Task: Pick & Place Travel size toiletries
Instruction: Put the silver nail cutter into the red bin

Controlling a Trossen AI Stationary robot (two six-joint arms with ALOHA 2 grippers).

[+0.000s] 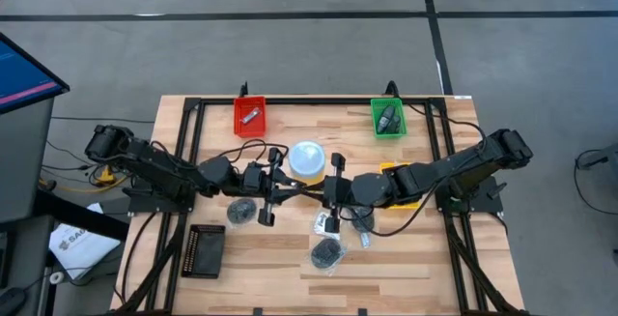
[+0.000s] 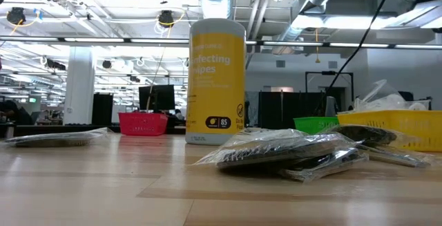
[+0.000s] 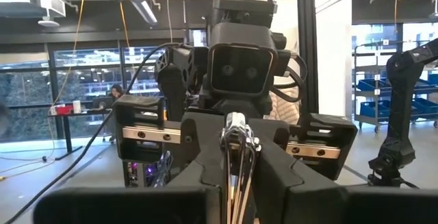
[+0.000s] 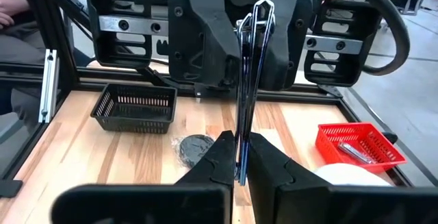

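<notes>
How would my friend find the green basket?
On the table, two trays line the edge beyond the yellow tub. The green tray is on the right arm's side, past where the left gripper and right gripper meet on a silvery strip; unlike the red tray, it holds something dark.

Two dark arms, each with one gripper: left gripper (image 1: pixel 278 191), right gripper (image 1: pixel 333 192), meeting just in front of the one yellow wipes tub (image 1: pixel 307 160). Four trays around that tub: red tray (image 1: pixel 249 116), green tray (image 1: pixel 388 118), yellow tray (image 1: pixel 399 183), black tray (image 1: pixel 205 251). Three dark bagged bundles visible (image 1: pixel 328 253). One silvery item (image 1: pixel 249 116) in the red tray.
</notes>
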